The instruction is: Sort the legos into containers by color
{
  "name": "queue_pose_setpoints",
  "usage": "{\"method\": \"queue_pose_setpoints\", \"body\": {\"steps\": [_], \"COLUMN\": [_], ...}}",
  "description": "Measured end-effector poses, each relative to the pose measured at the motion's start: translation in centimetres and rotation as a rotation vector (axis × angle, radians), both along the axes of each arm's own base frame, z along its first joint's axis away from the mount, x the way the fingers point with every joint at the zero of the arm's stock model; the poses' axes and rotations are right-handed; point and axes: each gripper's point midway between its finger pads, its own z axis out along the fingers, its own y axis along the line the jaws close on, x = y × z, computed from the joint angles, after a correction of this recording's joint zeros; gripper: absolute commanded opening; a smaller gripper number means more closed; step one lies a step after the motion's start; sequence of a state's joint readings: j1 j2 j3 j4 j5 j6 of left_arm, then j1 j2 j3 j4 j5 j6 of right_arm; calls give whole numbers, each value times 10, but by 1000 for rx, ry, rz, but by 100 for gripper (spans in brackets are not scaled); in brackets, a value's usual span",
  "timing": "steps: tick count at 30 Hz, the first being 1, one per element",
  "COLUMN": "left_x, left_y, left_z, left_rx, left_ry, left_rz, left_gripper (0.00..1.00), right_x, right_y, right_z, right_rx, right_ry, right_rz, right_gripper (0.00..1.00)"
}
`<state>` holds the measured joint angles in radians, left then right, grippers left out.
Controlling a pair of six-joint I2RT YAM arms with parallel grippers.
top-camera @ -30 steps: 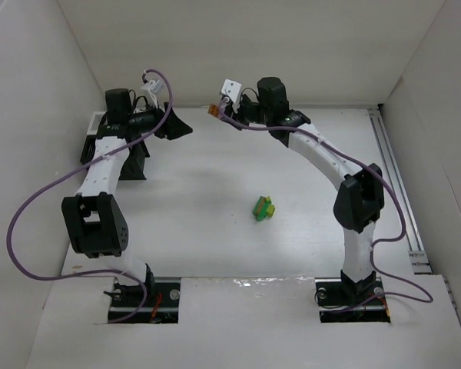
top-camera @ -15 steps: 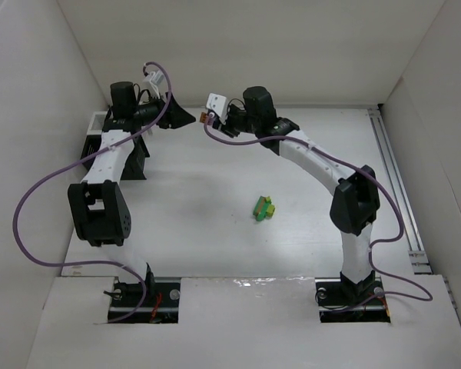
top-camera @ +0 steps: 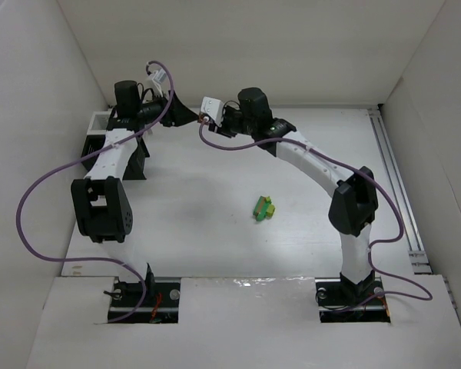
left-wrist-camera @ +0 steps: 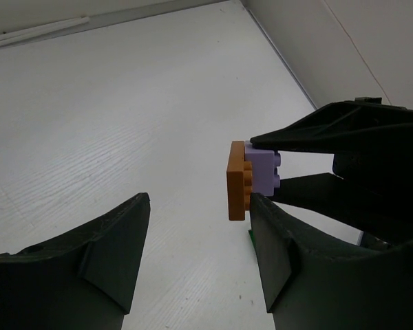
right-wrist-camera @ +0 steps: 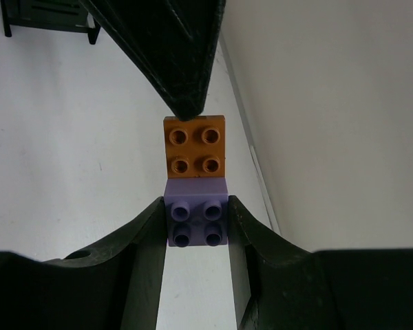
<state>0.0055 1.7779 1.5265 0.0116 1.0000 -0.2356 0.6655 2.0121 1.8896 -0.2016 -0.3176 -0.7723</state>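
Clamps a lilac brick (right-wrist-camera: 196,221) between both fingers of the right tool (right-wrist-camera: 196,206), one finger on each side face, studs toward the wrist camera. Carries an orange plate (right-wrist-camera: 195,146) joined to that brick at its 12 o'clock edge, clear of the right fingers. Holds the pair in the air over the far part of the bench (top-camera: 200,192).

Presents the left tool (left-wrist-camera: 198,203) open, fingers spread wide, nothing between them. Brings one left fingertip (right-wrist-camera: 186,89) to the plate's 12 o'clock edge in the right wrist view; touching or just short, cannot tell. Shows the plate edge-on in the left wrist view, just at 12 o'clock of the right-hand finger, with the lilac brick at its 3 o'clock, partly covered by the right tool's black fingers.

Hides both bricks almost wholly in the top view, behind a white camera housing (top-camera: 211,104).

Has a green and yellow-green cluster of legos (top-camera: 263,207) lying on the bench at about 4 o'clock from the two tools, well apart; too small to count brick by brick. Gives only a green sliver of it in the left wrist view, under the plate.

Places the rack (top-camera: 98,121) at about 9 o'clock of the left tool, largely covered by the left arm: a white rim corner and some black slats visible, compartments and contents unreadable. Cuts it off at the 11 o'clock corner of the right wrist view.
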Motion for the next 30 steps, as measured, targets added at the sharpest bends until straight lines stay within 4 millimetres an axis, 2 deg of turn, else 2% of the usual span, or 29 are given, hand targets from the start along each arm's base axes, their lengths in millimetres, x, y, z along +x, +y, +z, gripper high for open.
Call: {"method": "queue_pose_setpoints", "body": {"steps": [10, 12, 14, 15, 18, 24, 30], "left_x": [-5, -7, -7, -8, -9, -7, -6], "left_y": [-19, -21, -24, -25, -26, -24, -24], "left_z": [-2, -1, -1, 0, 1, -1, -2], "left_rx": [-36, -38, -41, -42, -45, -43, -43], "left_ry": [19, 17, 14, 14, 13, 21, 29], "left_rz": [-67, -75, -83, -87, -94, -78, -71], "left_gripper": [56, 53, 48, 41, 32, 7, 3], "right_x": [-1, 1, 2, 3, 2, 1, 1], "right_y": [4, 5, 5, 5, 6, 7, 7], "right_z": [-5, -4, -4, -5, -6, -6, -6], "right_rx": [-22, -21, -21, -23, -25, -26, -30], "right_ry": [-3, -7, -9, -9, -7, -12, -15], "right_rz": [3, 2, -2, -4, -5, -7, -13], "right_gripper": [0, 0, 0, 0, 0, 0, 0]}}
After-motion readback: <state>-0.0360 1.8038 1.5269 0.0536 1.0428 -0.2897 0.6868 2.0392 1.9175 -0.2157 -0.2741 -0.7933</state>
